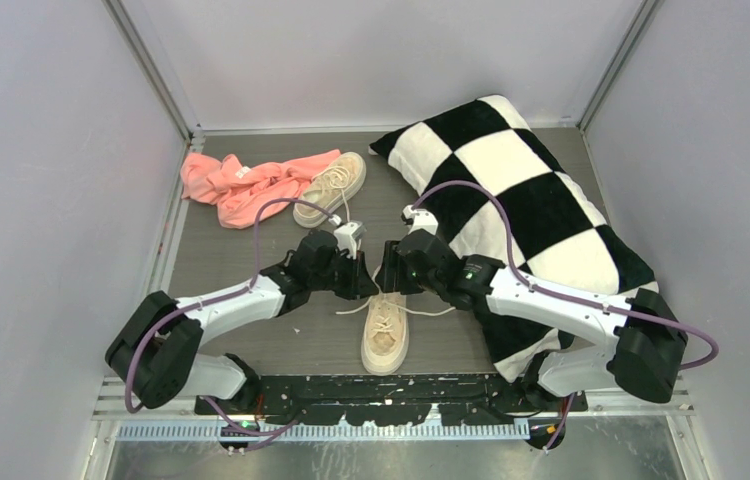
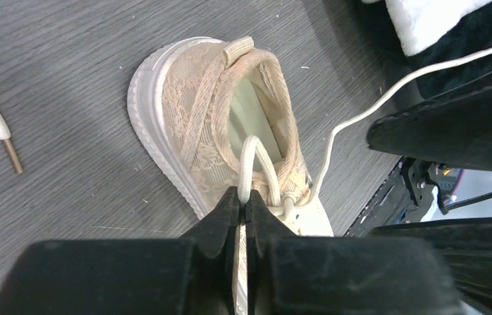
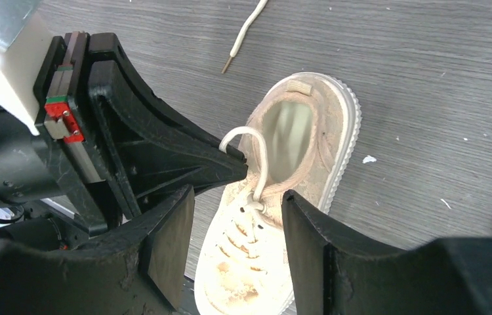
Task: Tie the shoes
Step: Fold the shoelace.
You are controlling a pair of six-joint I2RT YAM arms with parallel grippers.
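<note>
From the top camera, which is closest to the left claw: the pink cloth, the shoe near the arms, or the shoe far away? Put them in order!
1. The near shoe, right beside the left gripper, toward the arm bases; the gripper pinches its lace loop.
2. The far shoe, toward the back, slightly left.
3. The pink cloth, back left, beyond that shoe.

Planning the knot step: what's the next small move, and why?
Probably bring the open right end effector onto the loose lace strand and pinch it: the left end effector is shut on a loop above the near shoe, while that strand is unheld.
</note>
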